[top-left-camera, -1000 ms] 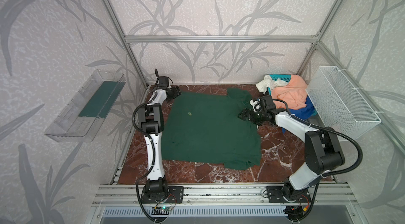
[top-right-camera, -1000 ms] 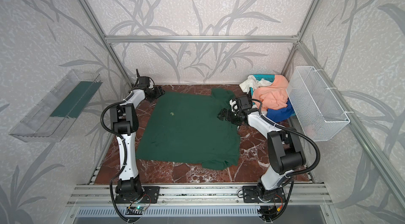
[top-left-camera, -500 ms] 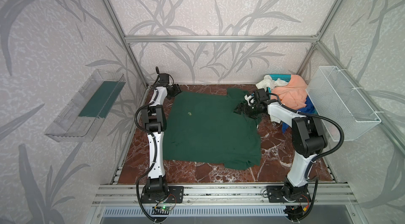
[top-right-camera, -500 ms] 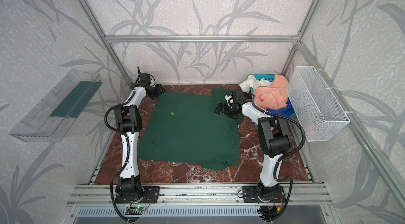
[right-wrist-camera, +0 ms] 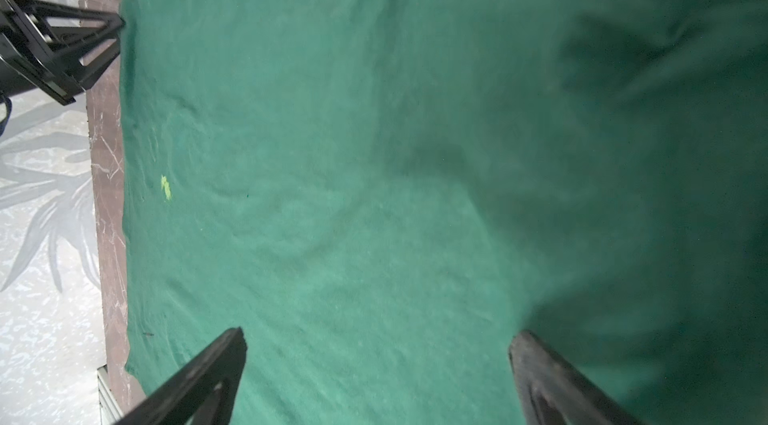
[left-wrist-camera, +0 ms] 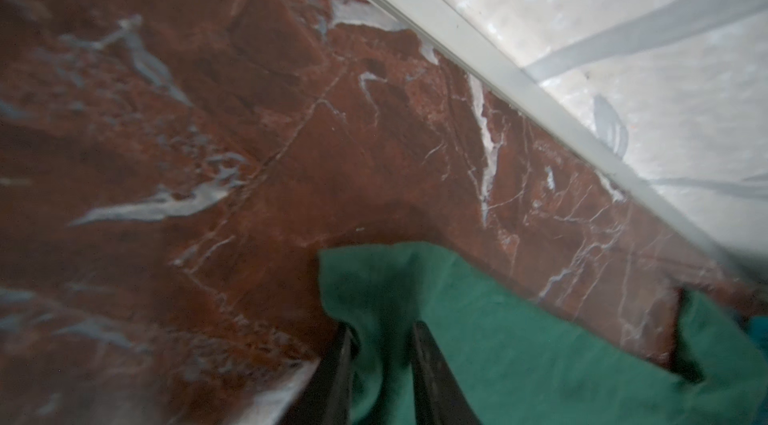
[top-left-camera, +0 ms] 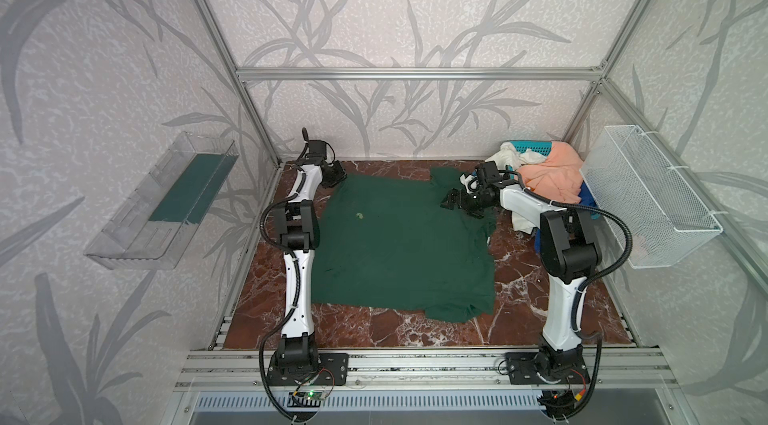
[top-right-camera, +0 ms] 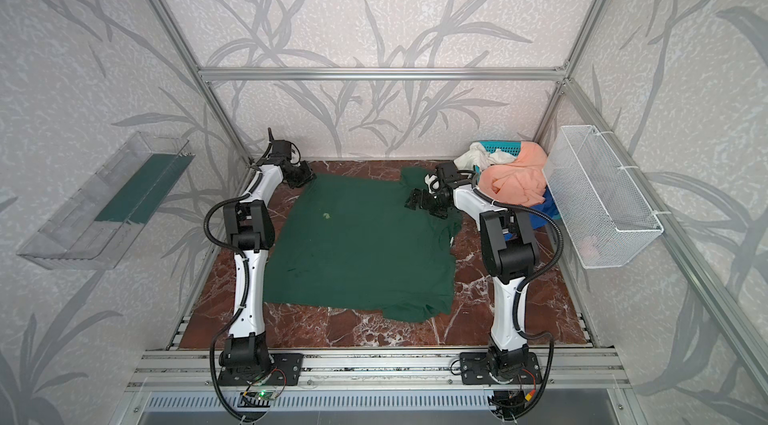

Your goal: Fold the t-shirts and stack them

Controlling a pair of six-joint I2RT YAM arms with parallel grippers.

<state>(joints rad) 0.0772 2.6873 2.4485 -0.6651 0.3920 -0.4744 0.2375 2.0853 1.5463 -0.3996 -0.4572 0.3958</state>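
Four t-shirts are counted. One green t-shirt (top-left-camera: pixel 399 248) lies spread nearly flat on the red marble worktop (top-left-camera: pixel 540 277), its near right corner rumpled, with one pale green fleck (top-left-camera: pixel 360 216) on the cloth. The other three are heaped at the far right corner, in and over one teal basket (top-left-camera: pixel 536 148): one peach t-shirt (top-left-camera: pixel 548 178) on top, one white t-shirt (top-left-camera: pixel 509 155) beside it, and one blue t-shirt (top-right-camera: pixel 548 205) mostly covered beneath. Two arms are present. The left tool (top-left-camera: pixel 338 178) sits at the green t-shirt's far left corner; in the left wrist view its jaws stand narrow with that corner pinched between them (left-wrist-camera: pixel 382 329). The right tool (top-left-camera: pixel 453 198) hangs over the far right part of the same shirt, jaws spread wide, gripping nothing (right-wrist-camera: pixel 380 335). One white wire-mesh basket (top-left-camera: pixel 652 202) hangs on the right wall, and one clear tray (top-left-camera: pixel 162 202) on the left wall.
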